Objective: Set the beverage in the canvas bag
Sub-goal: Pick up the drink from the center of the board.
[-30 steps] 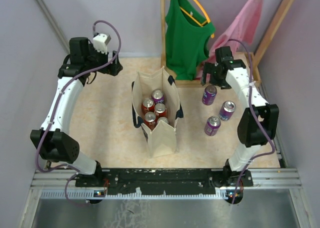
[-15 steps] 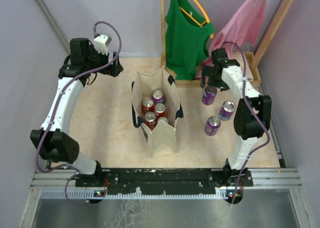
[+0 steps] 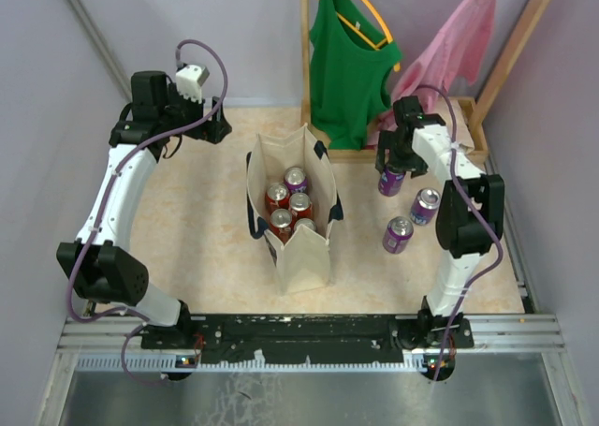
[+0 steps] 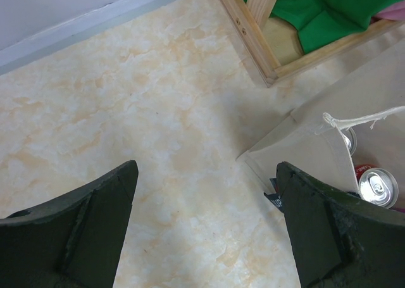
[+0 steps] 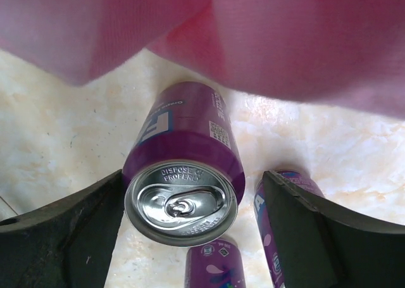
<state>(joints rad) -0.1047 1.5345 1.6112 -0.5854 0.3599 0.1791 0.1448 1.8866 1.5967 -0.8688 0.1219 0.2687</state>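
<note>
Right gripper: jaws standing wide, straddling a standing purple can without yet pinching it, lining up a grasp from above; canvas bag waiting well off to its left, mouth gaping to receive cans; left gripper hanging fully open, holding nothing, sitting clear above the worktop.

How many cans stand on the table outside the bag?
3 cans: one between the right end effector's jaws, one to its right, one nearer the bases. The right arm may hide more.
</note>
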